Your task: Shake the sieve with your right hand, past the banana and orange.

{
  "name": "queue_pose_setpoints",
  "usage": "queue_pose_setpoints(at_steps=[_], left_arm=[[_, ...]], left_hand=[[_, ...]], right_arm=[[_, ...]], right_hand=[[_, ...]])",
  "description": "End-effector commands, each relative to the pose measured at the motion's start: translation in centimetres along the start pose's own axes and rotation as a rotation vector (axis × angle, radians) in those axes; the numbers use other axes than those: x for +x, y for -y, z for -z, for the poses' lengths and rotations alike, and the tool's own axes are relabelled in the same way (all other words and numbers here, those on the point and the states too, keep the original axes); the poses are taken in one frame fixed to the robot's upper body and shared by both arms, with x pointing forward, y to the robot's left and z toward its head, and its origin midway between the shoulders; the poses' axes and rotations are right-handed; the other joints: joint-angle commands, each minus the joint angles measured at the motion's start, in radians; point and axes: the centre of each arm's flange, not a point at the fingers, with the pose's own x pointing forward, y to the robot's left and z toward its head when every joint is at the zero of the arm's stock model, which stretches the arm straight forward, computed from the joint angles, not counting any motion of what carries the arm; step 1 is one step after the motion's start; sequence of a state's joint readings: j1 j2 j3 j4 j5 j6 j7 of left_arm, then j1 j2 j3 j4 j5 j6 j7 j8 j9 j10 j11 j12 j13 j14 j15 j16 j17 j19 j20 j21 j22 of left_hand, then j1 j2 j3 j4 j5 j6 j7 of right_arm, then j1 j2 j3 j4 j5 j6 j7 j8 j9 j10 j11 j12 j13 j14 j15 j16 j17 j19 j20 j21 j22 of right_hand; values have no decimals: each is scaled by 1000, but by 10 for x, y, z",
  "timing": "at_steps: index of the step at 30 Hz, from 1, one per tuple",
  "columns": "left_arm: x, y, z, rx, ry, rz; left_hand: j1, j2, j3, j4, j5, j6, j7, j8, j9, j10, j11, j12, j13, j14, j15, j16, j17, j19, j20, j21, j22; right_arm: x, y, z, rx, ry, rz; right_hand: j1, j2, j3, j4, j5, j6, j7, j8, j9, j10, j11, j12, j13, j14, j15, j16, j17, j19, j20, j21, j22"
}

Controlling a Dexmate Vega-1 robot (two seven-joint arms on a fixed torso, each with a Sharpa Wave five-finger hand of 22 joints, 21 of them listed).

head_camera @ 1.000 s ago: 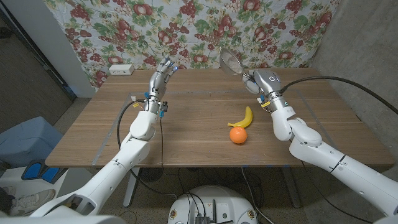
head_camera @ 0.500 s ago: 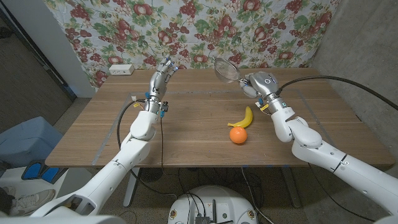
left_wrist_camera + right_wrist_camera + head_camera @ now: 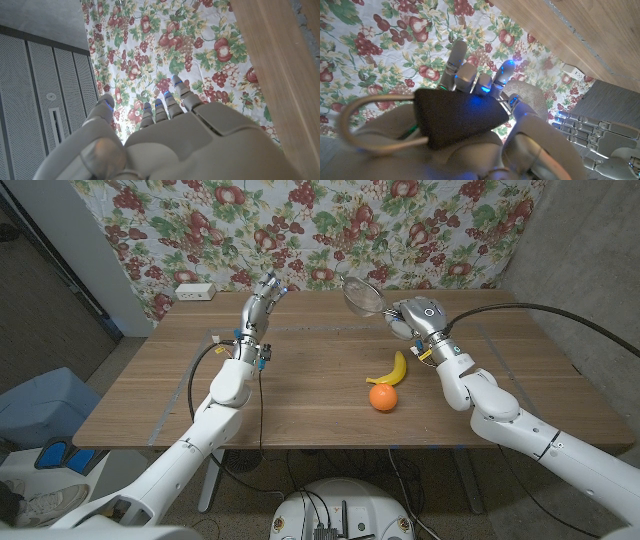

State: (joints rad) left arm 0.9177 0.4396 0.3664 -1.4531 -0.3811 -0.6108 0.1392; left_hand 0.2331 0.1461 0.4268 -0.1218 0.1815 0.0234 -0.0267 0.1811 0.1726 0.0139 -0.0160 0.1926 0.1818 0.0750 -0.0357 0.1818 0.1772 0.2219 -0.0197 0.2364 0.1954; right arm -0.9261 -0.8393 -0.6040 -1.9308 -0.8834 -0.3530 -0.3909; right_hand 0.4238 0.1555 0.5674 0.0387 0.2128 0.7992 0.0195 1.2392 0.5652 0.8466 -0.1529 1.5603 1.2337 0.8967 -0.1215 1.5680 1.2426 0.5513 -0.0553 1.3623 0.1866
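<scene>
**One sieve up, mid-shake**

One round wire-mesh sieve (image 3: 362, 290) is clamped in the right hand (image 3: 408, 314), raised over the wooden desk (image 3: 300, 390) beyond the yellow banana (image 3: 391, 370) and orange (image 3: 382, 397). Looks like shaking's underway; next, flick sideways. Left hand (image 3: 258, 302) empty, fingers apart.

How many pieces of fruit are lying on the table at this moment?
2. A banana lies right of the table's middle, and an orange sits just in front of it, at its near end. The fruit printed on the backdrop cloth is not counted.
</scene>
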Motion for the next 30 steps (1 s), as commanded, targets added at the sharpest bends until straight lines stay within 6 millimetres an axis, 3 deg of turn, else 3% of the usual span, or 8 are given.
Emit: queue_pose_setpoints(at_steps=[1, 14, 30], left_arm=[[-2, -1, -1, -1, 4, -4], [-3, -4, 0, -5, 4, -7], [-1, -9, 2, -8, 6, -9]], left_hand=[[-4, -1, 11, -1, -2, -1, 1, -1, 0, -2, -3, 4, 2, -6, -29, 3, 1, 6, 1, -2, 0], [-7, -1, 15, -3, -2, -1, 2, -1, 0, -1, -3, 4, 2, -7, -29, 2, 1, 6, 0, -2, 0], [-11, -1, 19, -5, -2, -2, 2, -1, 0, -3, -3, 3, 2, -7, -29, 2, 1, 7, 1, -2, 0]], right_arm=[[1, 10, 9, 145, -83, 23], [-2, 23, 22, 463, -250, 123], [1, 23, 21, 466, -246, 121]], right_hand=[[-6, 3, 7, -2, 5, -17, 7, 6, 2, 4, -14, 2, 2, -4, -87, 5, 2, 3, -66, 2, -1], [-6, 10, 10, -4, 4, -16, 11, 22, 6, 20, -13, 5, 2, 10, -88, 7, 2, 21, -59, 8, 0], [-6, 11, 12, -6, 1, -19, 9, 33, 6, 18, -18, 3, 3, 19, -87, 5, 2, 20, -62, 10, 1]])
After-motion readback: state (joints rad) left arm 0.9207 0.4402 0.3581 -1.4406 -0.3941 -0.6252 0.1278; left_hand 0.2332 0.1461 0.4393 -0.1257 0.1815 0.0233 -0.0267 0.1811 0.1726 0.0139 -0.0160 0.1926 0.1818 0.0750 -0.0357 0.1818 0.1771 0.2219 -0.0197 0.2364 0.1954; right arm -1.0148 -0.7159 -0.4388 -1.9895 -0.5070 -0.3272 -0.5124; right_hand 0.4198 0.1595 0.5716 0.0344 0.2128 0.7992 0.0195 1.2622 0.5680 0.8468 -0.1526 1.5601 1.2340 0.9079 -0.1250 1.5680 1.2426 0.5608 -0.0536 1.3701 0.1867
